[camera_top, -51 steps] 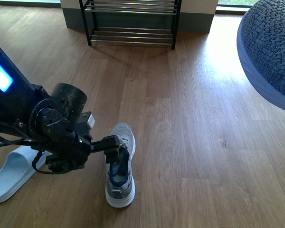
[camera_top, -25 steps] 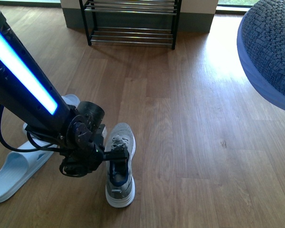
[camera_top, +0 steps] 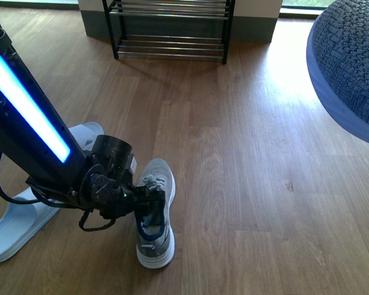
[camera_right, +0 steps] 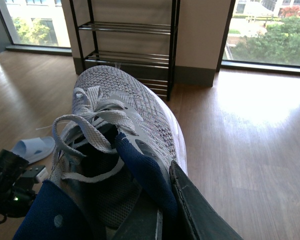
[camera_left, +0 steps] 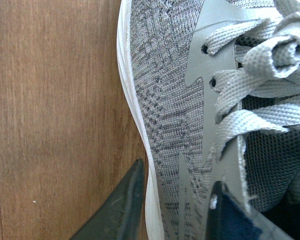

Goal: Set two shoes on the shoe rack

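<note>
You're in a home-like room: wood-plank floor (camera_top: pixel 252 160), shoe rack (camera_top: pixel 170 24) against the wall, pale slide sandals (camera_top: pixel 12 228), tall windows (camera_right: pixel 270 30).

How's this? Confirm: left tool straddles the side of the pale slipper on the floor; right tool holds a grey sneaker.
No. The left tool straddles the side of the floor sneaker, not the slipper, as the left wrist view shows. The right tool does hold the other sneaker.

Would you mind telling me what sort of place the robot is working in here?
Probably a home entryway or living room: a wooden floor, a black shoe rack, a pale slipper lying loose, and tall windows looking onto greenery.
</note>
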